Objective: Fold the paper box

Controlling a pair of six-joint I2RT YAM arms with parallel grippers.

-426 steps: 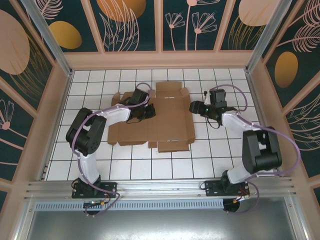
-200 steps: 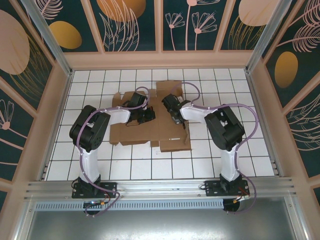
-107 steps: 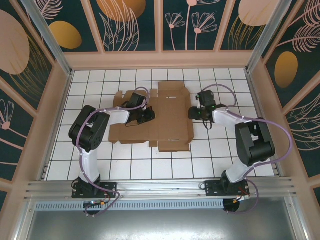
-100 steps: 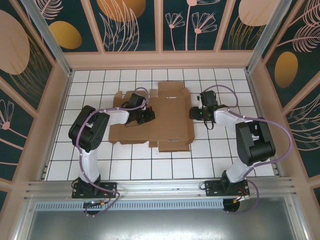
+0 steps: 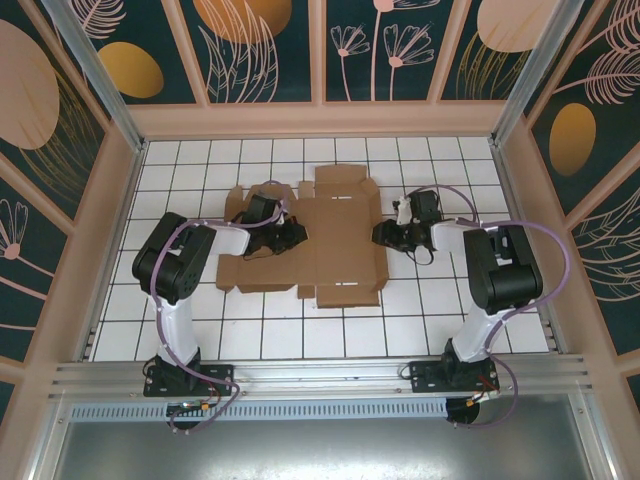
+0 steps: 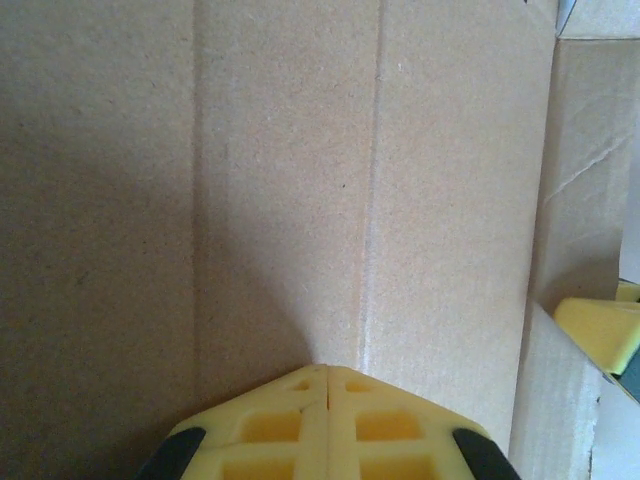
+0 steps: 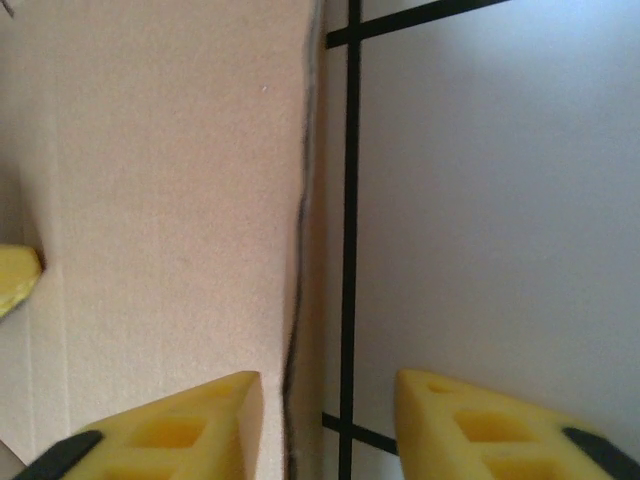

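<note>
A flat brown paper box [image 5: 340,245] lies unfolded in the middle of a white tiled tabletop [image 5: 420,310], its flaps and tabs spread outward in a rough cross.

The left gripper [image 5: 290,236] rests on the box's left-centre panel. In the left wrist view its yellow fingers are pressed together with no gap, holding nothing, tips down at the cardboard.

The right gripper [image 5: 383,235] sits at the box's right edge [image 7: 300,250]. In the right wrist view its jaws stand wide, one finger over cardboard and the other over bare tile, the edge running between them.

The cardboard is matte, plain and slightly fibrous, with straight pressed crease lines [image 6: 372,180] running the length of the panel. The tiles are smooth and glossy, divided by thin black grid lines [image 7: 350,200]. The fingers are yellow blocks with hollow cells.

The step in hand appears to be raising the right side flap. It would likely go best if the right gripper closes on the thin edge and swings it up about its crease, while the left gripper pins the base so the sheet cannot slide.
</note>
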